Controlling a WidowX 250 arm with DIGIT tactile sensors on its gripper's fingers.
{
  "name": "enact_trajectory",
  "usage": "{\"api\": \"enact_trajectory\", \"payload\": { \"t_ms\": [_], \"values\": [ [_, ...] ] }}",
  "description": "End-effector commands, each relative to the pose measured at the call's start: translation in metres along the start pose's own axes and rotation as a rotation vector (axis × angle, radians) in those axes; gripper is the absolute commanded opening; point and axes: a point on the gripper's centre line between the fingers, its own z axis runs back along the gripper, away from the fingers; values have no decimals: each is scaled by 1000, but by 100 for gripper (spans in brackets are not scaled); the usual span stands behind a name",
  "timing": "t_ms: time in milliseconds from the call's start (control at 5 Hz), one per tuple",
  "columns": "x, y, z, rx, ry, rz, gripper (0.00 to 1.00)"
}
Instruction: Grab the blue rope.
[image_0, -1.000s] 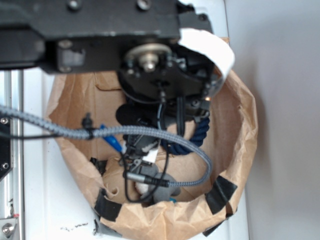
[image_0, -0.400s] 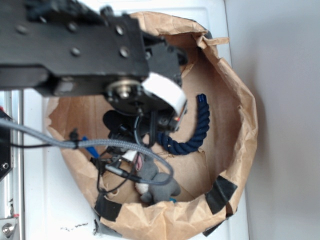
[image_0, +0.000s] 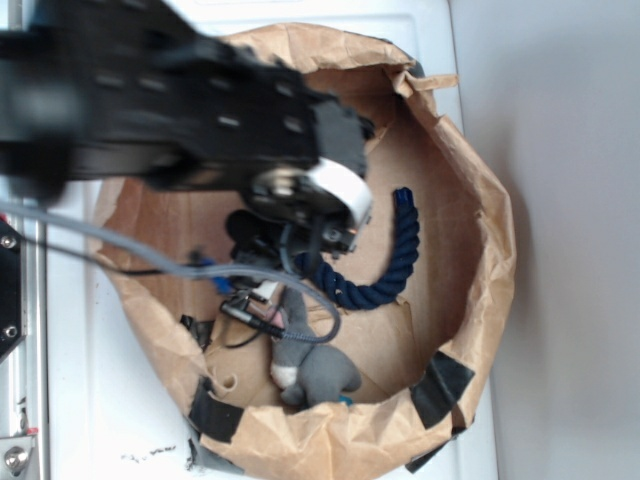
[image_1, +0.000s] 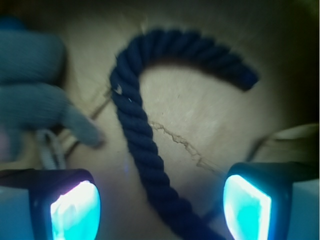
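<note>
One thick cord is what you're after: the blue rope (image_1: 142, 150) lies loose on the brown paper floor of the bag (image_0: 490, 260), bent into a hook. In the wrist view it runs from between your fingertips at 6 o'clock up the middle, turns near 11 o'clock, then arcs across to a blunt end at about 2 o'clock. In the exterior view it curves from under the arm out toward 3 o'clock of the bag's floor, free end pointing to 12.

Your gripper (image_1: 161, 205) is spread wide with nothing in it; the two glowing pads (image_1: 75, 210) sit either side of the rope's straight run, apart from it.

Expect it to be light, limp and floppy, I'd judge, with a twisted surface that should give the pads good bite and little slip. It won't break. Take it on the straight section already lying between the pads, across its width; if you lift, both ends will probably droop and drag.

Watch the grey plush toy (image_1: 35, 85) at 9 o'clock in the wrist view, near the rope's bend, and the robot's grey cable (image_0: 120, 255) looping over the bag.

No brand, label or writing can be read in either view.
</note>
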Motion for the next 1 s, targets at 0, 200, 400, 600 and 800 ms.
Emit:
{"api": "enact_trajectory", "payload": {
  "t_ms": [0,200,400,600,800],
  "values": [
    [34,3,-14,-16,-5,-61,100],
    [47,-3,-31,-12,-63,-55,100],
    [43,-8,-35,-38,-111,-54,13],
    [42,-7,-33,-48,-123,-47,0],
    [39,-7,-31,-50,-136,-35,0]
  ]
}}
